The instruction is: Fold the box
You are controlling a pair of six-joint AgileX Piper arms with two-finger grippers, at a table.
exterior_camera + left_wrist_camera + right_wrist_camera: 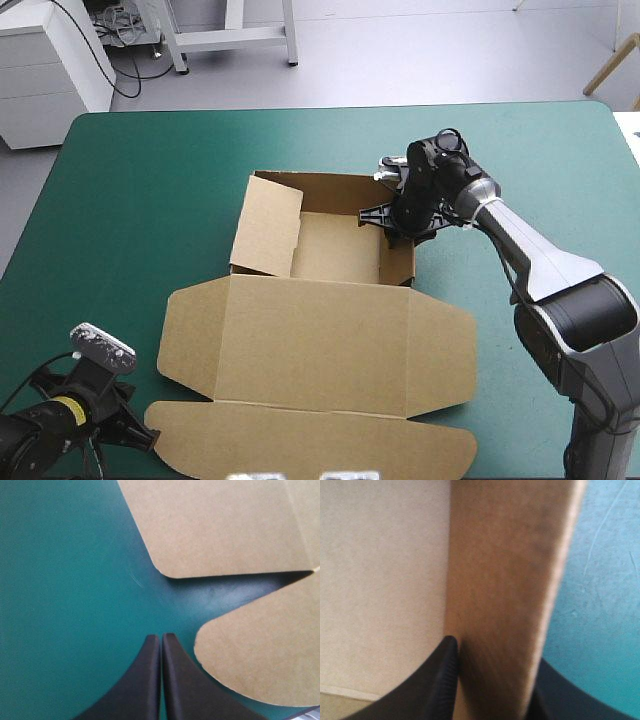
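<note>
In the middle of the teal-green desk [140,170] sits the brown box [315,345], and it's half built: the tray [340,250] stands on the far side with its walls raised, while the lid [320,330] lies flat toward the near edge with its rounded flaps spread wide. The tray's left wall [268,225] leans inward rather than standing straight. Now to the action: the right pincer [402,222] points down at the tray's right wall [398,262] near the far corner and straddles it. One black finger is inside the tray, the other is outside over the cover, and they are closing on the board between them; its wrist view shows that wall rising right between the two fingers. Down at the desk's near left corner is the left pincer [161,637], fingers pressed together to a single point, holding nothing. It is over bare cover, with the lid's rounded flaps [260,665] ahead and just beside it, close but not touching.
</note>
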